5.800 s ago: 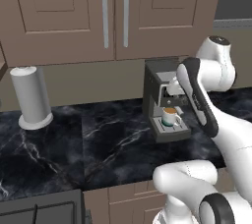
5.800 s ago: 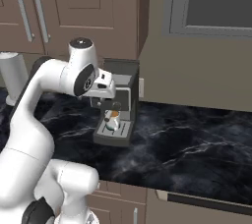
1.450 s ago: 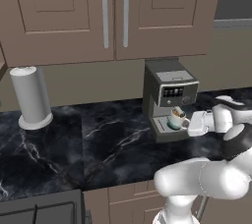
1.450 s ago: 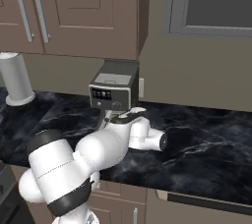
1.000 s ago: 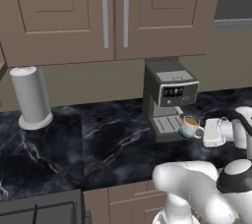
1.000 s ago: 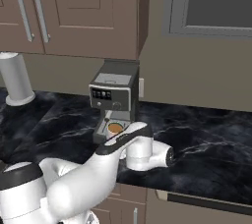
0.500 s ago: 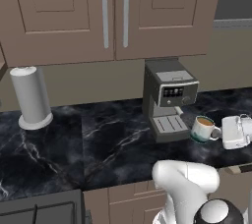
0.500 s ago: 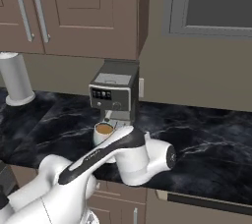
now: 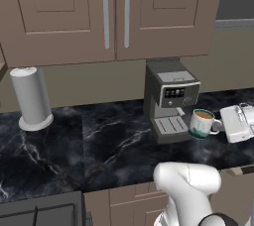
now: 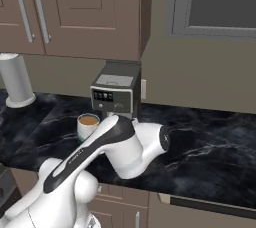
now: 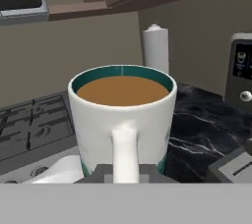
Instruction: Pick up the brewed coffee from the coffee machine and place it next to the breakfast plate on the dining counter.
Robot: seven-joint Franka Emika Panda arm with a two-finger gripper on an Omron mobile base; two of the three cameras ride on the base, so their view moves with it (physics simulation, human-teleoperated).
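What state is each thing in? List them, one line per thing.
mug: upright, full of light brown coffee, held by its handle, off the drip tray.
gripper: shut on the mug's handle.
coffee machine: upright, drip tray bare.
cabinet doors: closed.
paper towel roll: standing upright on the counter.

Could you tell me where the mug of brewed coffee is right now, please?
In the left base view the brewed coffee is off the coffee machine, just right of its drip tray, with the gripper shut on its handle above the black counter.
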